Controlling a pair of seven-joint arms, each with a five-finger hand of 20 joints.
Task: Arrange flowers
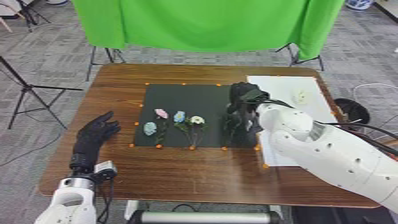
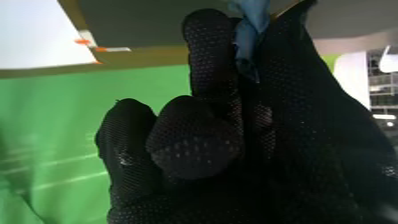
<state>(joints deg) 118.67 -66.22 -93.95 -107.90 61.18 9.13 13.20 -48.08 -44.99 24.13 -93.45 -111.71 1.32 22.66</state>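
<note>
Right wrist view: the right robot hand [image 1: 242, 95] pinches a bluish strip [image 2: 252, 35] between thumb and finger.

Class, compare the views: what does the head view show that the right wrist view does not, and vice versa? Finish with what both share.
Head view: the left hand, and a pink flower, a white flower and two blue flowers on the dark mat.
Right wrist view: a blue strip, pinched by the gloved fingers.
Both: the right hand, white sheet and green cloth.
</note>
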